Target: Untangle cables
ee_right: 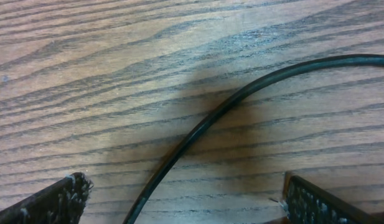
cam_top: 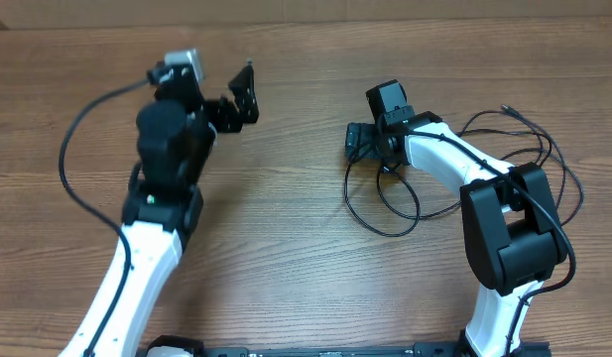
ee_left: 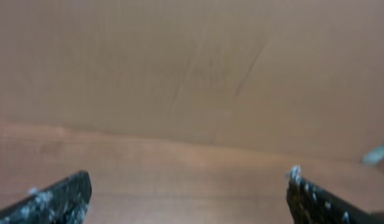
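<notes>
From overhead we see the cables (cam_top: 385,231) lying in loose, overlapping black loops on the right half of the wooden table (cam_top: 306,59), partly under the right arm, with one thin end reaching toward the far right edge. The right gripper (cam_top: 359,145) sits low at the left rim of those loops. The left gripper (cam_top: 244,97) is well apart from them, over bare wood on the left.

The right wrist view adds what the overhead cannot: a single cable (ee_right: 195,134) curves across the wood grain between the spread fingers (ee_right: 67,196) – it lies flat on the table, not pinched. The right gripper (ee_right: 185,193) is wide apart around it.

The left wrist view is blurred; we make out only the left gripper (ee_left: 188,186) with its jaws spread wide, nothing between them – just brown surface.
</notes>
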Controlling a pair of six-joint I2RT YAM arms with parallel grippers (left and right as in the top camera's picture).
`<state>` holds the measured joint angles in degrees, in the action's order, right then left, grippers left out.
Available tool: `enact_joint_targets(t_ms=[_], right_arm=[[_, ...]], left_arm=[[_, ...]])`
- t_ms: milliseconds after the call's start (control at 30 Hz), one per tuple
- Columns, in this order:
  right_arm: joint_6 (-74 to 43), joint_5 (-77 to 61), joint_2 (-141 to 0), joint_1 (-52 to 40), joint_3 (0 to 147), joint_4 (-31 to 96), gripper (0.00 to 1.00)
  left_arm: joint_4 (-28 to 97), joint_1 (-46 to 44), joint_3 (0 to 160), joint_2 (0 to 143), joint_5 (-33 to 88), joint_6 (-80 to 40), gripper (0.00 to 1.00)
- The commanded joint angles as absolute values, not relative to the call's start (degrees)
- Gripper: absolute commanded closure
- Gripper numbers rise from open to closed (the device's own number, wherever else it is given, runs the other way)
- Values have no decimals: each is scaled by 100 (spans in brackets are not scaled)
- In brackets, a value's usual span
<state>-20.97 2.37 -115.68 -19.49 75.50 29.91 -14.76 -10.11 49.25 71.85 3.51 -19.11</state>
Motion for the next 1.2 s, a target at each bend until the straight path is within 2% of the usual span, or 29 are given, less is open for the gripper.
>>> enact_joint_targets(t_ms=[0,433,900,1167], right_arm=[[-2121,292,-11598,-1942,7496,2963,0],[-2123,292,-11598,-1942,7496,2963,0],[-2121,292,-11598,-1942,7496,2963,0],[-2123,292,-11598,-1942,7496,2963,0]], left_arm=[[-2064,-969,4112,6777,405,-1800,0],[-3168,-637,1693,5826,388,-1802,0],[-3448,-596,97,4877,233,-1822,0],[-2814,-604,27,4001,121,-1822,0]])
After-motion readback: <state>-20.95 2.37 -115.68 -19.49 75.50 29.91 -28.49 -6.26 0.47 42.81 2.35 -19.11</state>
